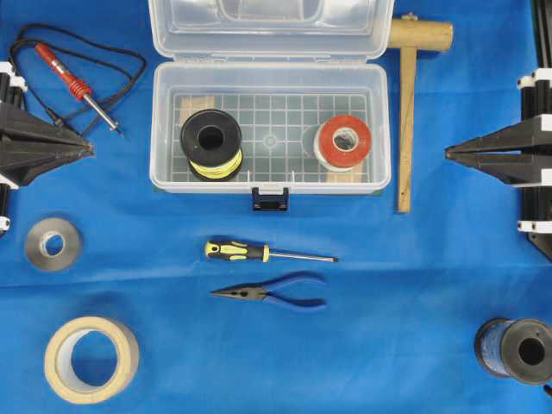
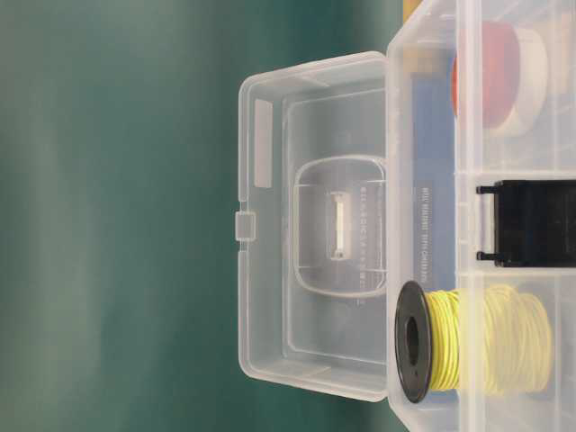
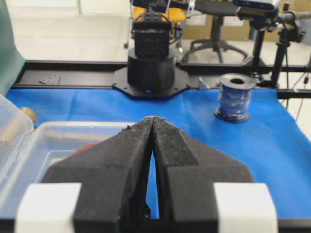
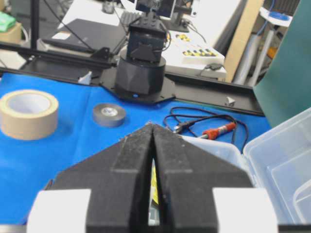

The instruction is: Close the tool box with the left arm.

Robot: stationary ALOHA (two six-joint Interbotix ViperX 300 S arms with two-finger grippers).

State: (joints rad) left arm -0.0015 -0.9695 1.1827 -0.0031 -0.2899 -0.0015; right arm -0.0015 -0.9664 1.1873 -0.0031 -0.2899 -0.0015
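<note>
Left pincer [image 1: 86,148] sits pressed together and empty at the bench edge, so closing has not begun. Off its tip, well apart, the tool box [image 1: 270,128] stands open, its lid [image 1: 272,26] thrown back on the far side. Next, I judge, it must reach behind that lid and tip it forward.
</note>
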